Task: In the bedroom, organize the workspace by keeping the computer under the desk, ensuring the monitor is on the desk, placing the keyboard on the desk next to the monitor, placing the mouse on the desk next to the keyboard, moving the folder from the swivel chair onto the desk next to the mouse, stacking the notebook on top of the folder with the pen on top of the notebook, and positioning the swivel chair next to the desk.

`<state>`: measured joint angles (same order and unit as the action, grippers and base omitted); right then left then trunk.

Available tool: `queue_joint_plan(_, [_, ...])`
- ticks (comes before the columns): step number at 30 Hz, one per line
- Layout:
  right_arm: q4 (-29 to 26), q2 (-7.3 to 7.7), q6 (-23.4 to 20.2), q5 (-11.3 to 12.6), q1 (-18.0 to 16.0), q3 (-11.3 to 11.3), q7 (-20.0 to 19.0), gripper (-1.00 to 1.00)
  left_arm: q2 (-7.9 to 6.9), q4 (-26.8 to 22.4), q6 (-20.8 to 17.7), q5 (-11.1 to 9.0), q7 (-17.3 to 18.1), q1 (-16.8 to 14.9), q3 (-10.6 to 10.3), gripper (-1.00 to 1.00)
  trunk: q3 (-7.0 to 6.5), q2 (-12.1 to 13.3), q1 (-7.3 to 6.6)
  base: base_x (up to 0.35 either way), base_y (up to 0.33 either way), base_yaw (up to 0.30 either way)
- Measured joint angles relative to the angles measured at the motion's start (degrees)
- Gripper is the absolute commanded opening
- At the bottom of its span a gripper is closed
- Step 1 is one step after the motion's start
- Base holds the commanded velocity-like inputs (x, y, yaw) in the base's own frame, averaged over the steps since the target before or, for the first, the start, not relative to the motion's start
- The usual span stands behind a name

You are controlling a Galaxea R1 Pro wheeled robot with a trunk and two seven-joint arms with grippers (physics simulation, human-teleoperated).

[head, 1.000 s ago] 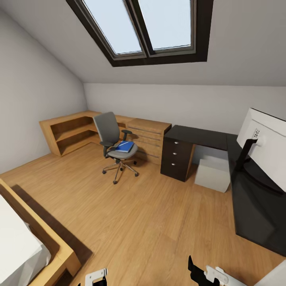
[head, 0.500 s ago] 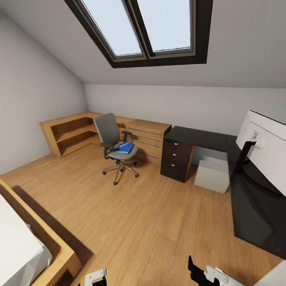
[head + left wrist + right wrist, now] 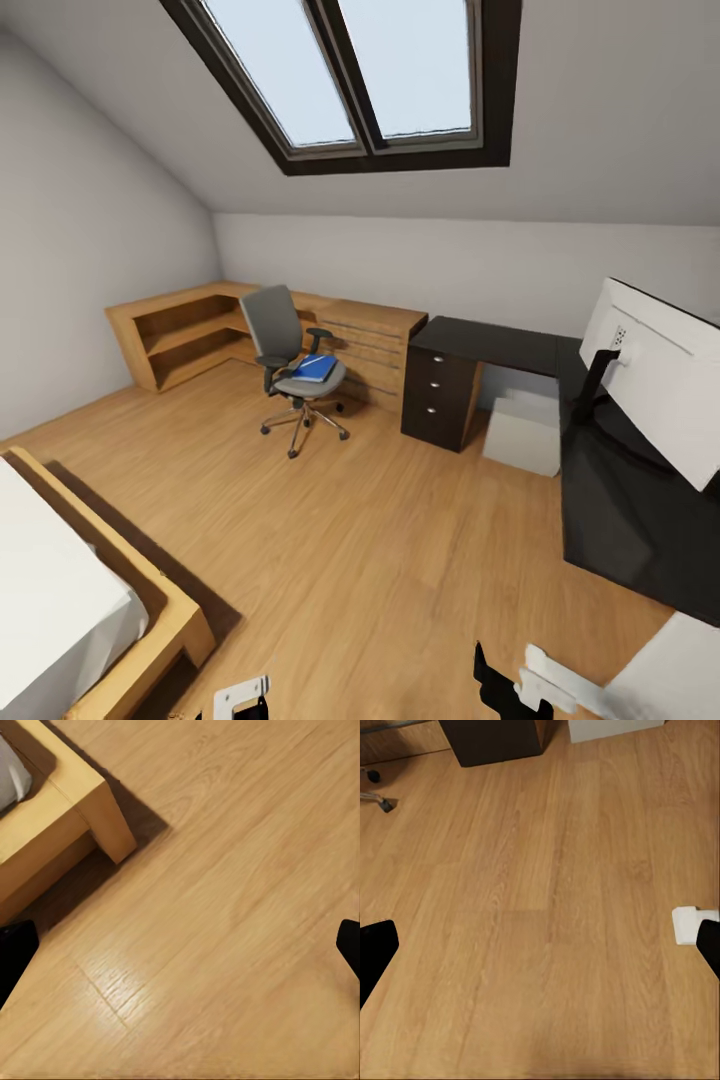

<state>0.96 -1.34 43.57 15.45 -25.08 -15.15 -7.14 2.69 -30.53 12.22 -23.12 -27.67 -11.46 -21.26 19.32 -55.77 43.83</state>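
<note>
- an attic bedroom with a sloped white ceiling, a dark-framed skylight [image 3: 350,75] and a warm wooden plank floor [image 3: 350,540] with a satin sheen.
- the left gripper [image 3: 180,949] hangs over bare floor, its two black fingertips [image 3: 15,952] spread wide at the picture's edges, released, nothing between them; a blocky pale-wood bed frame corner [image 3: 90,802] lies just ahead of it.
- the right gripper [image 3: 540,945] is likewise spread apart and empty above the planks; beyond its fingers stand the dark brown drawer unit's base and the foot of the computer [image 3: 611,727].
- well ahead of both grippers, the swivel chair [image 3: 290,360], with grey seat, tall grey back and chrome star base, stands in front of light wooden low shelving [image 3: 180,335].
- the folder [image 3: 314,369], flat and bright blue, lies on the chair seat.
- ahead and to the right, the desk [image 3: 620,500] has a glossy black top; the monitor [image 3: 660,365] stands on it, its pale back facing the camera.
- the computer [image 3: 522,430], a plain pale box, sits on the floor under the desk.
</note>
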Motion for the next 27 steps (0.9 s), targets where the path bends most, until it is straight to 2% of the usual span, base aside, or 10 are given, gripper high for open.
queue_joint_plan(7, [-0.01,0.08,0.02,0.01,0.01,-0.02,0.0,1.0,0.01,-0.03,0.0,0.01,0.01,0.0,0.0,1.0,-1.09,2.43,-1.33,-0.305,0.0,-0.209])
queue_joint_plan(11, [-0.01,0.11,0.02,0.0,0.01,0.0,0.0,1.0,0.01,-0.02,0.0,0.06,0.01,0.0,-0.03,1.0,-1.09,2.43,-1.36,-0.076,0.0,-0.261])
queue_joint_plan(15, [-0.01,0.06,0.02,0.0,0.01,0.0,0.0,1.0,0.01,-0.02,0.0,0.08,0.01,0.0,-0.03,1.0,-1.8,4.02,-2.24,-0.019,0.0,-0.247])
queue_joint_plan(27, [0.02,-0.08,0.0,0.01,0.0,-0.01,-0.11,1.0,0.0,-0.07,-0.15,0.09,0.08,0.01,-0.17,1.0,-3.93,8.83,-4.88,-0.001,0.0,-0.037])
